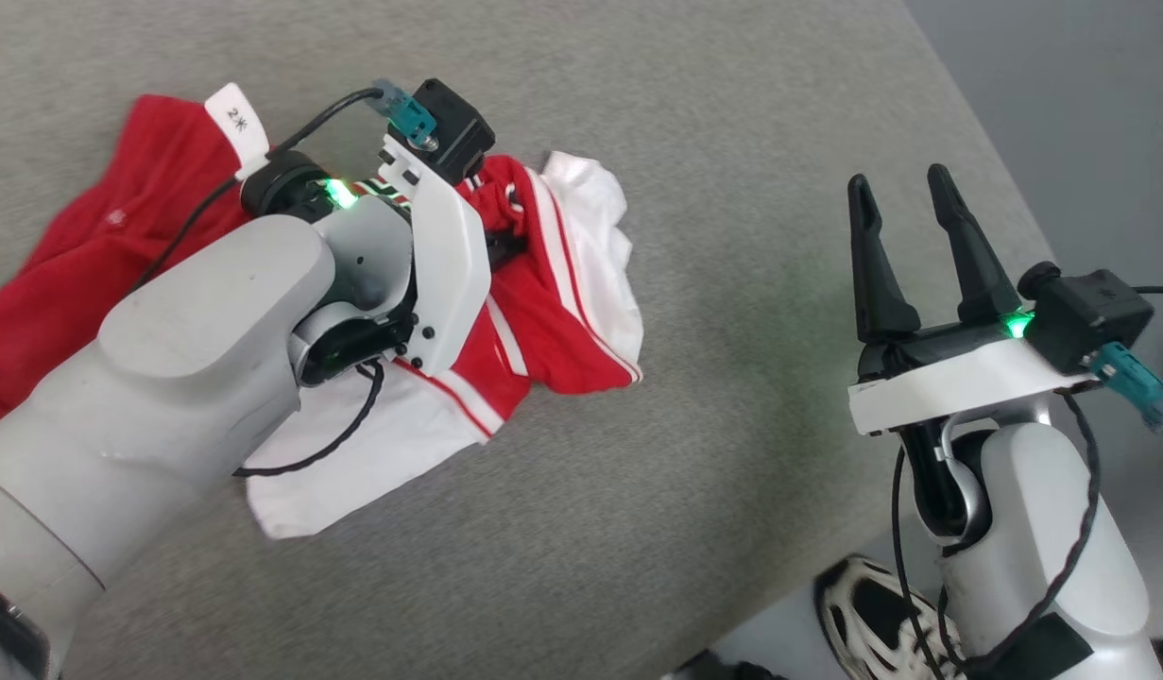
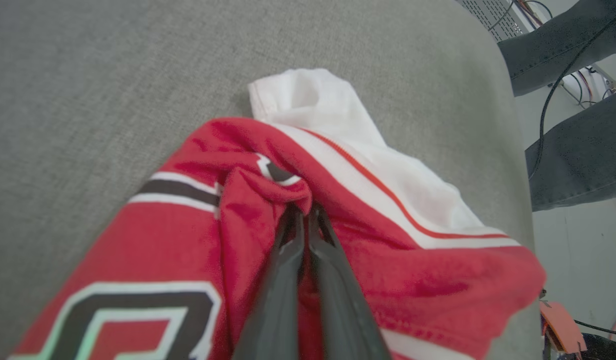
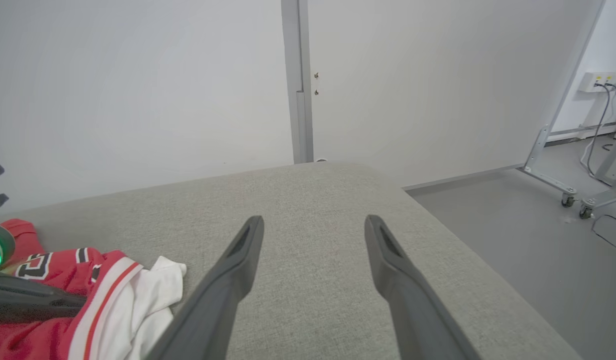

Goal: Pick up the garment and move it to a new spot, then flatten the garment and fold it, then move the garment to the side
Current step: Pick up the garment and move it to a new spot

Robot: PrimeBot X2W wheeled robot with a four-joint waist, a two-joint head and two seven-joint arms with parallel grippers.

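Left gripper [image 2: 302, 210] fingers clamped on crumpled red-and-white jersey shirt [image 1: 562, 312]; right gripper [image 1: 902, 189] fingers apart over grey fabric-covered desk [image 1: 732, 453].

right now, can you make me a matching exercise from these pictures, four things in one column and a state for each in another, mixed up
Things:
1. left dark two-fingered claw
2. right dark two-fingered claw
3. red and white soft jersey garment
4. grey fabric-covered surface

States:
a. open, holding nothing
b. bunched in a crumpled heap
c. shut on a fold of cloth
d. lies beneath the heap

Pairs: 1-c, 2-a, 3-b, 4-d
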